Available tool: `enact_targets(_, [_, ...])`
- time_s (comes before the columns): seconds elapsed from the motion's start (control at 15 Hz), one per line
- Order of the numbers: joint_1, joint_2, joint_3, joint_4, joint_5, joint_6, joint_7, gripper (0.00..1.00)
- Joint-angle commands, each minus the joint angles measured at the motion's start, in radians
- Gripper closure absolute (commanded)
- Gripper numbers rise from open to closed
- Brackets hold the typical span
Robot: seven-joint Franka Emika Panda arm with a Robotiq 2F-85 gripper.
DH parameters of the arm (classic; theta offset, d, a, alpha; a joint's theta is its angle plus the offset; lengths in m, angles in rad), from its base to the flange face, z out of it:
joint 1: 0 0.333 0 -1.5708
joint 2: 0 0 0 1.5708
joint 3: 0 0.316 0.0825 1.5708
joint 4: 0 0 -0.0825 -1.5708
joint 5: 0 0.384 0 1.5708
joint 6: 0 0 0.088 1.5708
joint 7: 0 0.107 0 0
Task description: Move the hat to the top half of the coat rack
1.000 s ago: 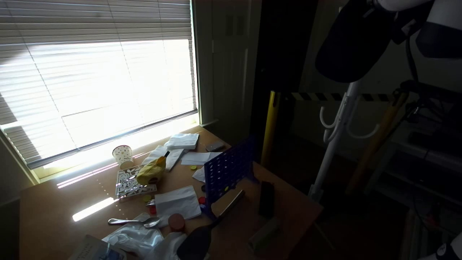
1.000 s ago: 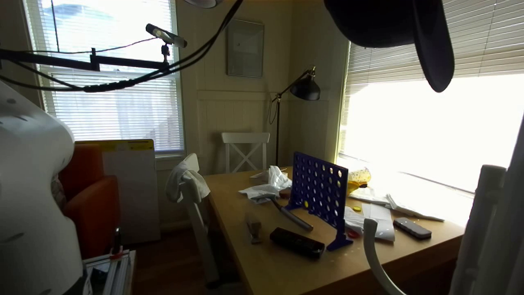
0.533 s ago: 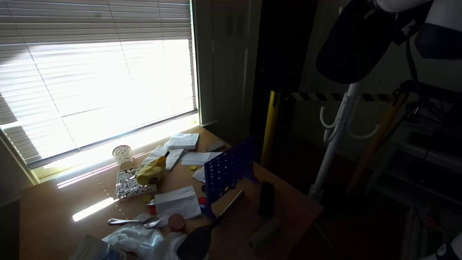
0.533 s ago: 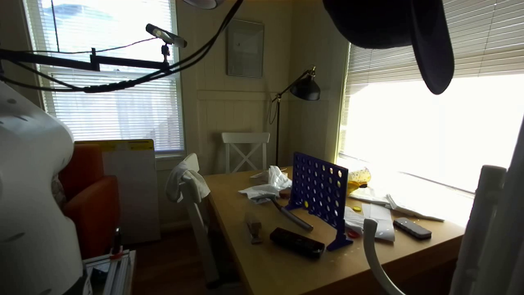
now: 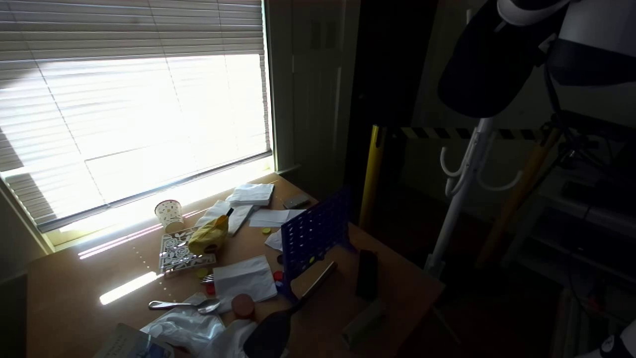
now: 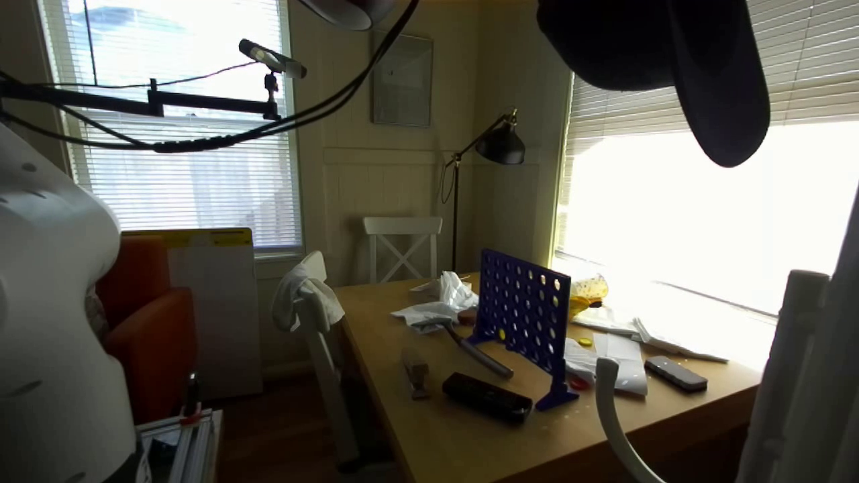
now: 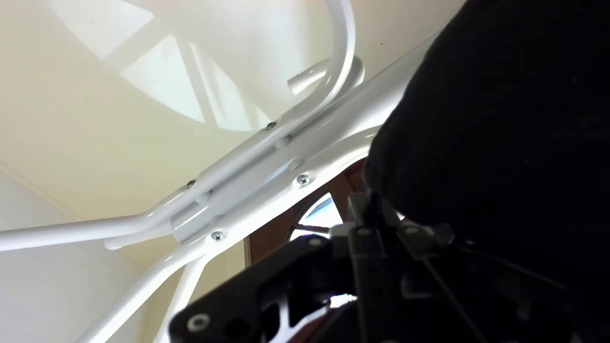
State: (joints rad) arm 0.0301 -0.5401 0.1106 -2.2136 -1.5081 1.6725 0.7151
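The dark hat [image 5: 489, 74] hangs in front of the upper part of the white coat rack [image 5: 459, 194] in an exterior view. Its crown and brim [image 6: 721, 87] show at the top of an exterior view. In the wrist view the hat [image 7: 500, 109] fills the right side, beside the rack's pole [image 7: 257, 174] and hooks. My gripper [image 7: 373, 209] is shut on the hat's edge, with dark cloth between its fingertips. The rack's top is partly hidden behind the hat. Whether the hat touches the rack I cannot tell.
White hooks [image 5: 502, 188] curve out below the hat. A hook [image 6: 611, 402] also stands near the table [image 6: 443, 436]. A yellow post [image 5: 372, 174] with a striped band is behind the rack. A blue game frame [image 6: 520, 308] stands on the table.
The hat has moved slightly down and to the right in both exterior views. The arm link beside it has shifted left and the hanging cables have moved slightly.
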Motion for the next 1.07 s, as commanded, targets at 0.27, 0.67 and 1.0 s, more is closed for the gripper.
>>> enact_targets(0.27, [0.025, 0.082, 0.0, 0.109, -0.007, -0.135, -0.043, 0.99])
enact_targets(0.67, [0.039, 0.113, -0.007, 0.145, -0.005, -0.141, -0.096, 0.99])
enact_targets(1.0, [0.052, 0.119, -0.006, 0.125, -0.021, -0.133, -0.158, 0.99])
